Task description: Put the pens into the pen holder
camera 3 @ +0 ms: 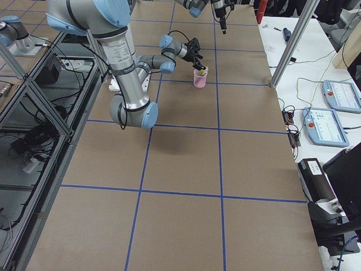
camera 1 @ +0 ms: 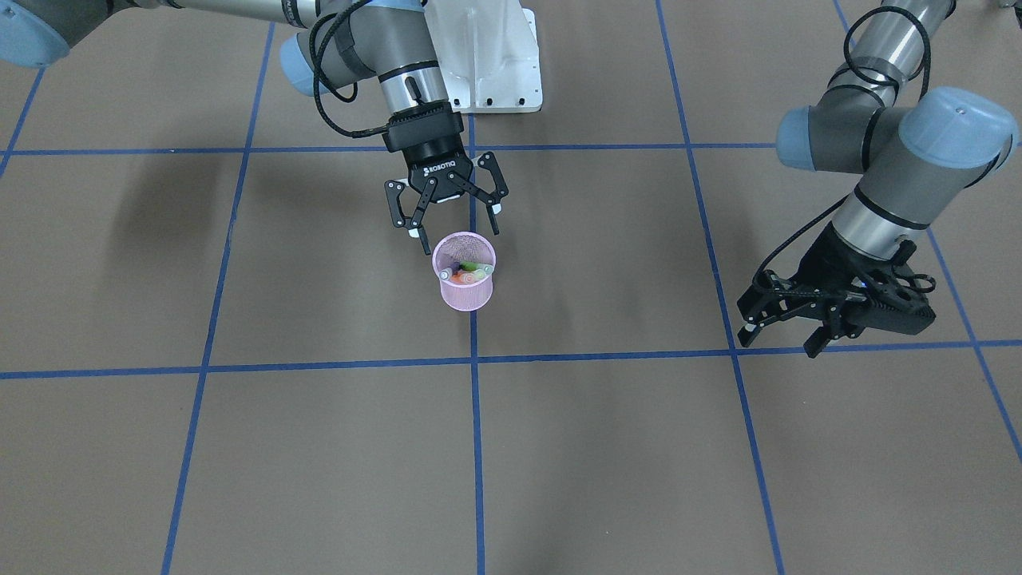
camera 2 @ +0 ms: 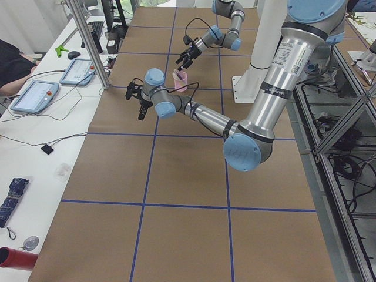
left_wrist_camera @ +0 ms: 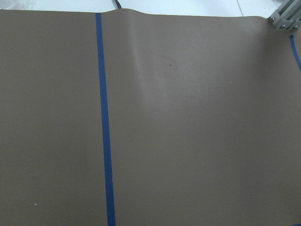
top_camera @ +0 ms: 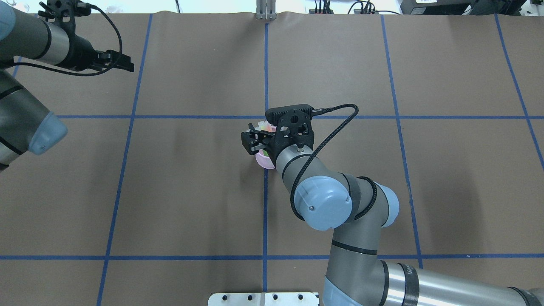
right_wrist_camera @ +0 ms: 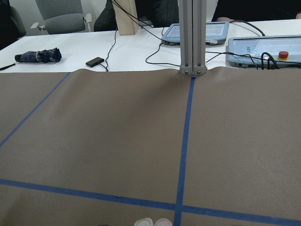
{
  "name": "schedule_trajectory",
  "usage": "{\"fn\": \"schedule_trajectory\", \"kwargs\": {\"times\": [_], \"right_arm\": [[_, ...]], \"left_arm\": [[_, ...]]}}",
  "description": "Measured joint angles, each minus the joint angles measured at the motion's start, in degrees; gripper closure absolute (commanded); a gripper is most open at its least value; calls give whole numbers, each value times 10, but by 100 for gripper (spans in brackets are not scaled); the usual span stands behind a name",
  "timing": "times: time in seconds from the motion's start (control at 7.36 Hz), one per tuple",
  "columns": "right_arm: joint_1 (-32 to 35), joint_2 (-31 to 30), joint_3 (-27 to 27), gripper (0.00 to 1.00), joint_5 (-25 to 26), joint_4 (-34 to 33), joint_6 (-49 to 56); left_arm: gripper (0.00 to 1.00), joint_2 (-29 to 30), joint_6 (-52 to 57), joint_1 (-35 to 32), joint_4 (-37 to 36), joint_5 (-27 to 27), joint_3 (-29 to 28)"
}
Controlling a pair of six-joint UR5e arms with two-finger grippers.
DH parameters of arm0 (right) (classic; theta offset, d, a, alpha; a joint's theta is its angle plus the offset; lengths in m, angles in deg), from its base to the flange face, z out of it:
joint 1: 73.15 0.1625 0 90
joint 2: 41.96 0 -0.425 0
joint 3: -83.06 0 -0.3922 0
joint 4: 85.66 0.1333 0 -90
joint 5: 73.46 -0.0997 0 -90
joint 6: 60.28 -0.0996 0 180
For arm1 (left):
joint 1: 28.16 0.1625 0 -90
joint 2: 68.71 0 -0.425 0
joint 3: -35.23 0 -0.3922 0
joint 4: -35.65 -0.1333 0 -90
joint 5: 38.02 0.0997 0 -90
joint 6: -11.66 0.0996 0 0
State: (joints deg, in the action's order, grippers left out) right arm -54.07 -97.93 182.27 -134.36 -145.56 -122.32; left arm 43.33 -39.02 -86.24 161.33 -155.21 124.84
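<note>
The pink mesh pen holder (camera 1: 464, 289) stands upright on the centre blue tape line, with several pens (camera 1: 468, 271) inside it; green and orange ones show among whitish caps. My right gripper (camera 1: 455, 224) hangs just above and behind the cup's rim, open, with nothing between its fingers. In the overhead view the right gripper (top_camera: 256, 142) covers most of the pen holder (top_camera: 264, 161). Two whitish pen caps (right_wrist_camera: 150, 222) peek in at the bottom edge of the right wrist view. My left gripper (camera 1: 778, 339) hovers far off to the side, open and empty.
Brown paper with blue tape lines (camera 1: 473, 415) covers the table. The white robot base plate (camera 1: 489, 56) lies behind the cup. A metal post (right_wrist_camera: 192, 37), tablets (right_wrist_camera: 263, 44) and cables sit past the far edge. A person sits at the side bench (camera 2: 12, 64).
</note>
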Motion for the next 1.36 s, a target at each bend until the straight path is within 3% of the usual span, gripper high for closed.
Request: {"fn": "schedule_trajectory", "kwargs": {"times": [0.27,0.54,0.82,1.09,1.36], "right_arm": [[61,-11,38,0,-125,-28,15],[168,-38,84,0,-295,-118,79],[291,-66,100,0,-458,-244,222],[389,-107,101,0,-542,-361,392],[462,-169,95,0,-601,-399,495]], "left_arm": [[0,-1,54,-36,-27,-40,0],[0,4,187,-102,-140,-103,8],[0,5,324,-144,-259,-118,20],[0,3,468,-179,-359,-118,22],[0,-22,648,-222,-419,-119,12]]}}
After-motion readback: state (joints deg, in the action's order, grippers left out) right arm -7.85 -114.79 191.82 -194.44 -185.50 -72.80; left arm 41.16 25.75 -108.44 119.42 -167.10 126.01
